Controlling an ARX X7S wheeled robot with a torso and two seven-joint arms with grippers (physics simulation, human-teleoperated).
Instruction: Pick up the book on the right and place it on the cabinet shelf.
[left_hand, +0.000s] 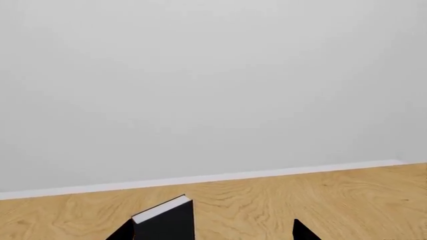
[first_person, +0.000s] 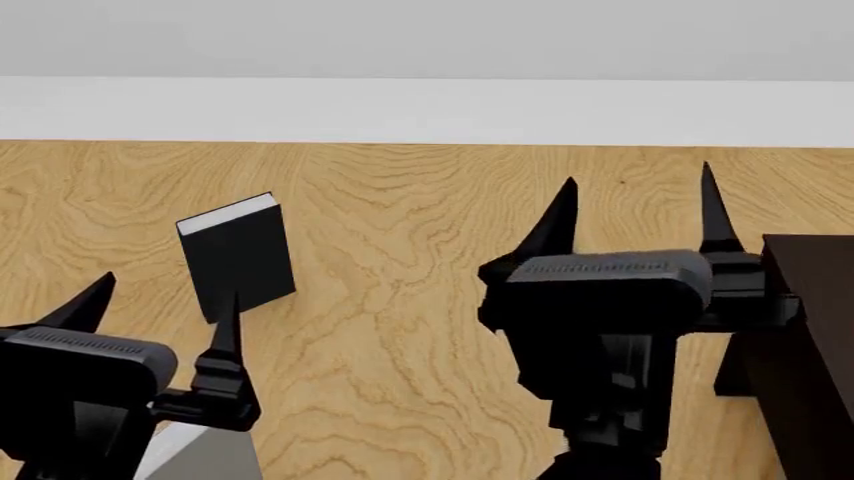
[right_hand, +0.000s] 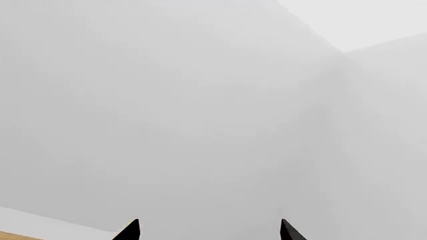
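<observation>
Right tool (first_person: 638, 175) is shown spread wide, empty, beside the cabinet (first_person: 807, 330); left tool (first_person: 167, 290) likewise. The book (first_person: 200, 458) (seemingly the grey sliver under it) is judged light, stiff, best pinched across its covers.

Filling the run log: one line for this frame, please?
left gripper: open, empty | right gripper: open, empty | black book: upright on floor by left jaws, ungrasped | cabinet: right edge | grey book: seemingly under left gripper
</observation>
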